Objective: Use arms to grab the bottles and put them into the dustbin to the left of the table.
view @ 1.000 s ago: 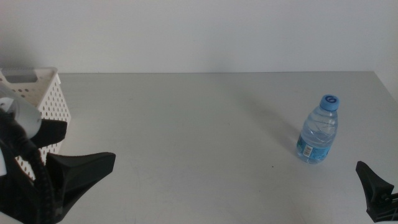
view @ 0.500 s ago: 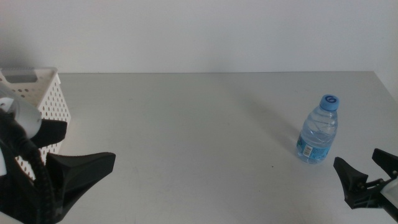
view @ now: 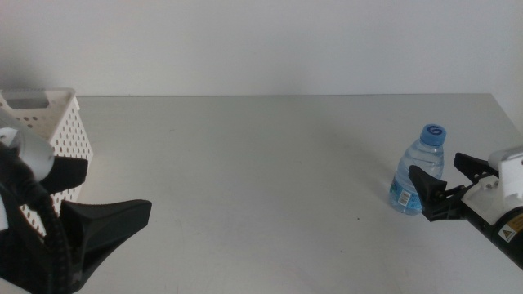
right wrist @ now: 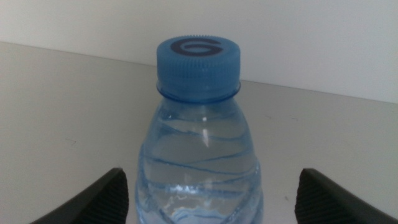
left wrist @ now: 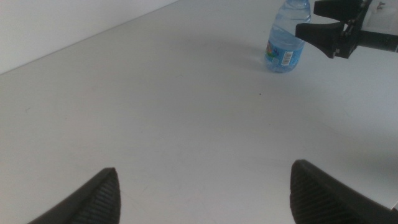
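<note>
While only one water bottle (view: 418, 180) sits on the table (view: 245, 163), it's upright, blue cap up. Right gripper (view: 445, 181) is spread wide just beside it; left gripper (left wrist: 205, 186) waits agape near the dustbin (view: 49, 131).

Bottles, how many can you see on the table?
1. The water bottle stands upright near the table's right edge, right in front of the open right gripper. The dustbin could hide others.

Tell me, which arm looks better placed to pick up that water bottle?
The right. The right gripper is open beside the water bottle, facing it. The left gripper waits across the table by the dustbin.
</note>
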